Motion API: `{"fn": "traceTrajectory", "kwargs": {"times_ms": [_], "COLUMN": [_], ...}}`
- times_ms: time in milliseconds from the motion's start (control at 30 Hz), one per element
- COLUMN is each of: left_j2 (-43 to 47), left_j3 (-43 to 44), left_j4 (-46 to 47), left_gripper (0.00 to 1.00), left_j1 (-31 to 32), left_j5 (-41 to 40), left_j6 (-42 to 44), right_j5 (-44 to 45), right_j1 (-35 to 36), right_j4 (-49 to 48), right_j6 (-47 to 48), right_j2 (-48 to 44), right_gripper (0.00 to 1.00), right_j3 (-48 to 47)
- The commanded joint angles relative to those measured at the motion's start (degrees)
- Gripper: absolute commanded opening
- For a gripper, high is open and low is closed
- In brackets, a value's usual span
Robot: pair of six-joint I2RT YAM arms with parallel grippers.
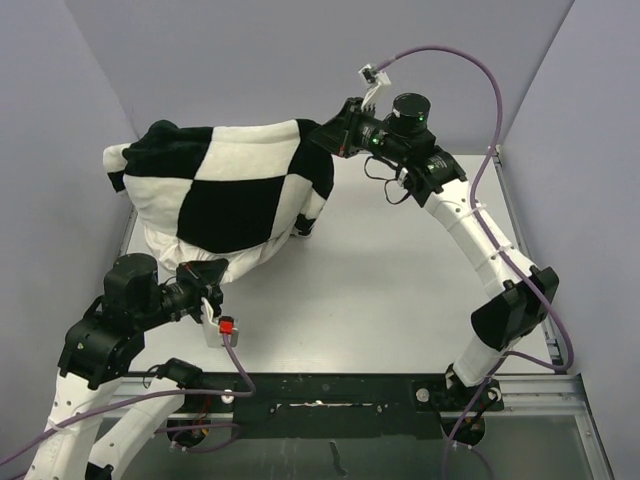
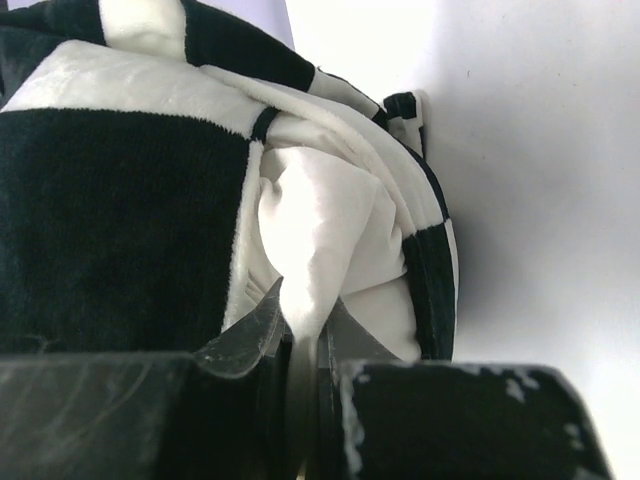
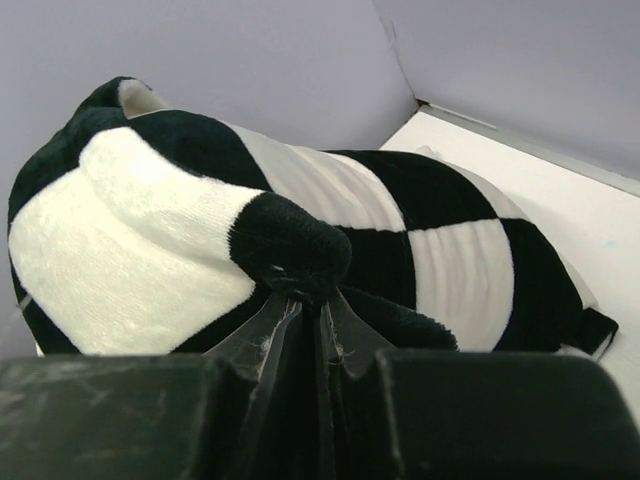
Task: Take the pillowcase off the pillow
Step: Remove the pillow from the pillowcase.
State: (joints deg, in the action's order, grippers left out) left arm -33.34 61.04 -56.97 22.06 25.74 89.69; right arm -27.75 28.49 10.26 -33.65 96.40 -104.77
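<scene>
While the left end effector [image 2: 305, 312] works at the near left of the counter [image 1: 390, 270], its jaws are pressed together on a fold of the pillow [image 2: 325, 225] (smooth white cloth, not the plush stuff). That fold sticks out of the open mouth of the pillowcase [image 1: 235, 180]; in the left wrist view the cover's black edge curls around it on the right. Most of the pillow sits inside the cover. From above, only a white strip shows along the near-left underside. The bundle runs from near left to far centre, close against the left wall [image 1: 60, 120], checks facing up. One corner of the cover droops toward the counter on the bundle's right side. Cannot tell whether the underside rests on the counter or hangs clear of it. Farthest out, the right end effector [image 3: 312, 300] is pinching a black corner of the pillowcase, jaws tight on the plush, arm reaching in from the right toward the back wall [image 1: 300, 50]. A purple cable [image 1: 470, 70] loops above that arm.
</scene>
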Motion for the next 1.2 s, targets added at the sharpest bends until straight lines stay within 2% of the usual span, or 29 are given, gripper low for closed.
{"fn": "traceTrajectory", "kwargs": {"times_ms": [0,433,633,1167], "left_j2": [5.68,6.84,6.86,11.44], "left_j3": [3.79,5.06,6.64,8.68], "left_j4": [-16.92,-25.58,-29.85,-34.04], "left_gripper": [0.0,0.0,0.0,0.0], "left_j1": [-0.09,0.1,1.49,19.13], "left_j5": [-2.09,-4.88,-9.63,-28.81], "left_j6": [-0.47,2.6,1.08,-10.69], "right_j5": [20.94,25.37,28.35,38.37], "right_j1": [-13.76,-21.59,-23.93,-25.41], "right_j4": [-5.37,-3.38,-3.35,1.73], "right_j6": [2.24,4.42,5.73,11.1], "right_j2": [-0.72,-3.01,-4.09,-0.83], "right_gripper": [0.0,0.0,0.0,0.0], "right_j3": [1.93,6.13,9.84,10.14]}}
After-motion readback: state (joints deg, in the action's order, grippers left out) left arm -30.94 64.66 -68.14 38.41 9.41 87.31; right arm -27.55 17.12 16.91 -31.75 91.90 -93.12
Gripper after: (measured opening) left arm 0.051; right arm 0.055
